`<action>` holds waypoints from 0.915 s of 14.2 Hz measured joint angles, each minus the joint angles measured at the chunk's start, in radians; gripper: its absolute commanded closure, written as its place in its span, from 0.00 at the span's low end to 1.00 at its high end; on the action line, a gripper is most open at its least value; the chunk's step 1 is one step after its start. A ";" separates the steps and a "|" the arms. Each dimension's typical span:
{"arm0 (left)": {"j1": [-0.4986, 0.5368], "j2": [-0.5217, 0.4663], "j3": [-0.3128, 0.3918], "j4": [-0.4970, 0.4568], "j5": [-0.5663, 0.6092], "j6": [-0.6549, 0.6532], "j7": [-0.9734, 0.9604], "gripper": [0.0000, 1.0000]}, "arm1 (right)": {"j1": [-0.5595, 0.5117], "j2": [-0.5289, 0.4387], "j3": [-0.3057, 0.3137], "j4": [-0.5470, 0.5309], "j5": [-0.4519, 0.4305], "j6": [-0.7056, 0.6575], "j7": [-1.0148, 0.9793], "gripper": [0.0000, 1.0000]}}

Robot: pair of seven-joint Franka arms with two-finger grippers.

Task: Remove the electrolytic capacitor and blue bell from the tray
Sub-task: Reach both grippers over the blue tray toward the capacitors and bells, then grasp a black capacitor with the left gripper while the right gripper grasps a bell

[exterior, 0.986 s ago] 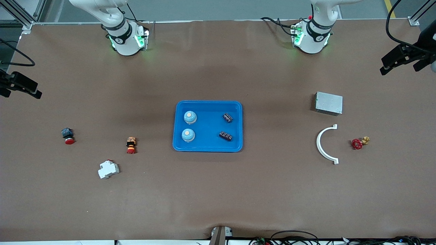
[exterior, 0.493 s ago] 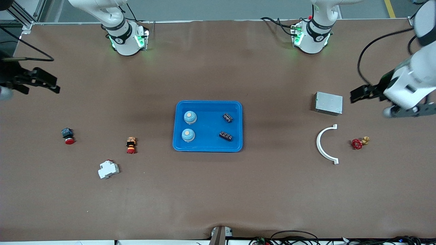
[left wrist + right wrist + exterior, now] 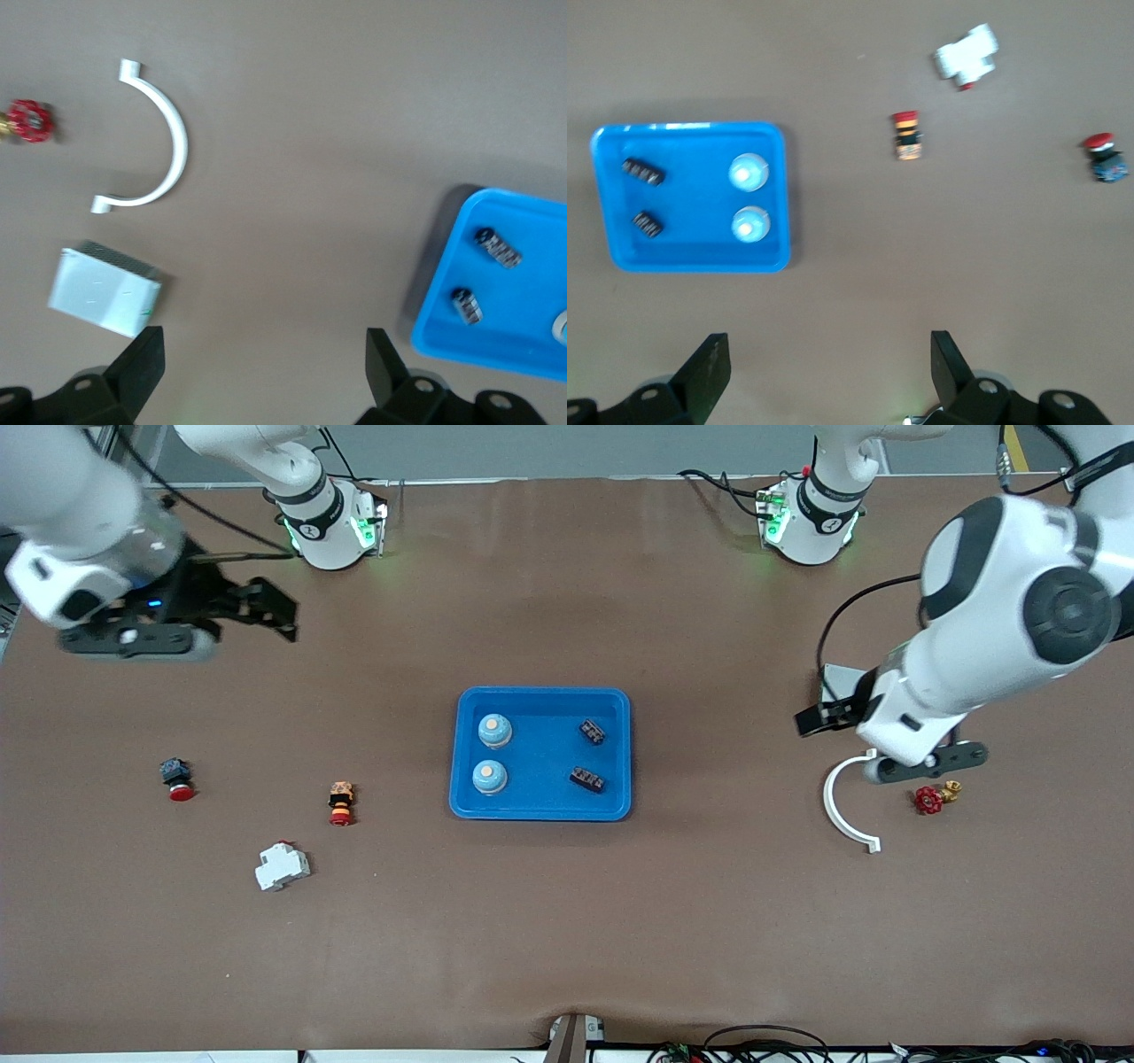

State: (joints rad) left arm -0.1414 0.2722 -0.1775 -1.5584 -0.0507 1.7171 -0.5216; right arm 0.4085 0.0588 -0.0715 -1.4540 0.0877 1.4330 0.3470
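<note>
Front view: a blue tray [image 3: 542,697] sits in the middle of the brown table [image 3: 567,921]. Inside it, two bells [image 3: 494,731] [image 3: 489,777] stand in a column at the end toward the right arm, one nearer the front camera than the other. Two capacitors [image 3: 593,732] [image 3: 587,779] lie at the tray's end toward the left arm, also one nearer than the other.

The right gripper [image 3: 266,607] hangs over bare table toward the right arm's end, well apart from the tray and its bells. In the right wrist view its fingers [image 3: 709,367] stand wide apart with nothing between them, and the tray with both bells and both capacitors shows below.

The left gripper [image 3: 819,717] is over the table toward the left arm's end, above the edge of a grey box [image 3: 837,682] and near a white curved clip [image 3: 837,806]; the capacitors are well apart from it. In the left wrist view its fingers [image 3: 142,372] are spread with nothing held.

A red valve [image 3: 932,797] lies beside the clip. Toward the right arm's end lie a red push button [image 3: 175,778], an orange button [image 3: 341,803] and, nearer the front camera, a white breaker [image 3: 282,866].
</note>
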 measured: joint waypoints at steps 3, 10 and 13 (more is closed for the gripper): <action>-0.089 0.092 -0.001 -0.002 0.000 0.095 -0.172 0.08 | 0.095 0.050 0.000 -0.006 0.040 0.070 0.102 0.00; -0.253 0.349 -0.003 0.031 0.000 0.422 -0.652 0.22 | 0.255 0.243 0.000 -0.086 0.066 0.405 0.244 0.00; -0.306 0.426 -0.003 0.062 0.000 0.543 -0.791 0.33 | 0.256 0.342 -0.008 -0.122 0.066 0.494 0.245 0.00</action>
State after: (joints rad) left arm -0.4472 0.6979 -0.1806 -1.4960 -0.0508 2.2605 -1.3127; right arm 0.6641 0.4013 -0.0795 -1.5756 0.1536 1.9269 0.5921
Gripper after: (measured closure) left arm 0.229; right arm 0.000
